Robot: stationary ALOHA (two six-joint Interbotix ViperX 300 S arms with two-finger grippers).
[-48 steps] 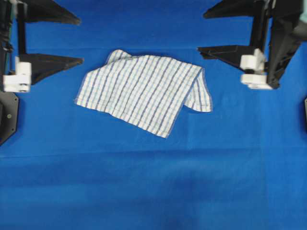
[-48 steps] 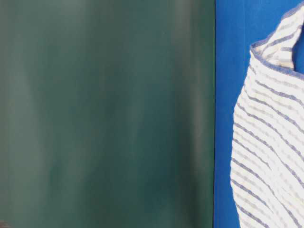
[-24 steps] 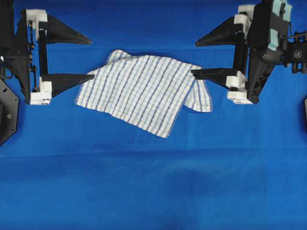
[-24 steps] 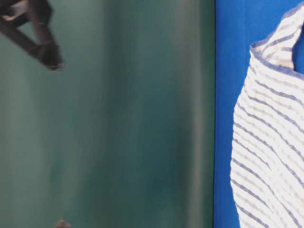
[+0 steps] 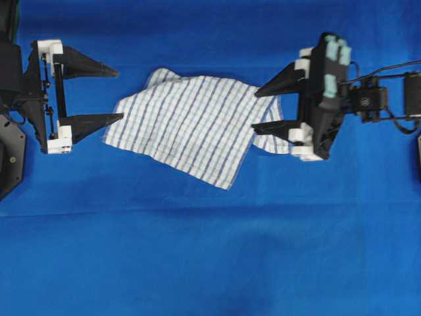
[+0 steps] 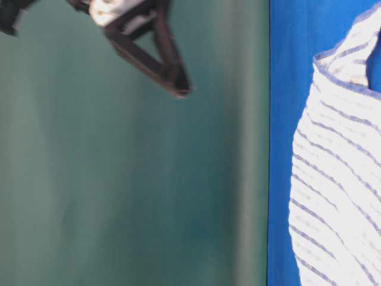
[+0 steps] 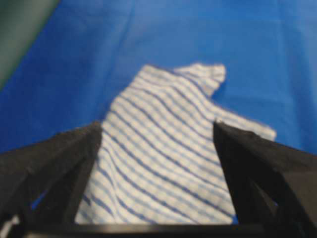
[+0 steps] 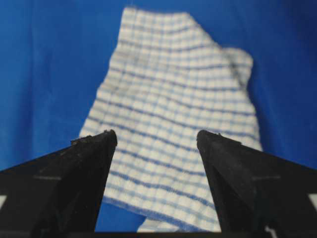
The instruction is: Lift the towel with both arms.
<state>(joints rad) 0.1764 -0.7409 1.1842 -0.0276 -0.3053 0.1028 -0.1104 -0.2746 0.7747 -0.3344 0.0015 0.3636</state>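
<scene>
Blue table cloth (image 5: 210, 263) covered the whole work surface, and everything else is placed here against the towel (image 5: 197, 125) lying on it. Checked white with blue and grey stripes, the towel lay flat and slightly skewed on the far middle part of the cloth in the overhead view, one corner pointing toward the near edge and its right end folded under into a small flap. It was resting on the cloth, not raised.

Left of the towel stood the left arm, its black body cut off by the frame edge. The left gripper (image 5: 118, 93) pointed at the towel's left edge with its two pointed fingers spread wide apart; the nearer fingertip (image 5: 120, 117) lay just at that edge, though whether it touched cannot be told from above. Nothing sat between the fingers. From the left wrist camera the towel (image 7: 168, 163) showed between the spread fingers.

Right of the towel, the right arm carried pale teal pads (image 5: 334, 49) on its housing. The right gripper (image 5: 256, 110) also stood wide open, its fingertips overlapping the towel's right end in the overhead view, holding nothing. In the right wrist view the towel (image 8: 173, 129) lay beyond the parted fingers.

At table level a dark finger (image 6: 172, 80) hung before a dull green backdrop (image 6: 119, 190), left of the towel.
</scene>
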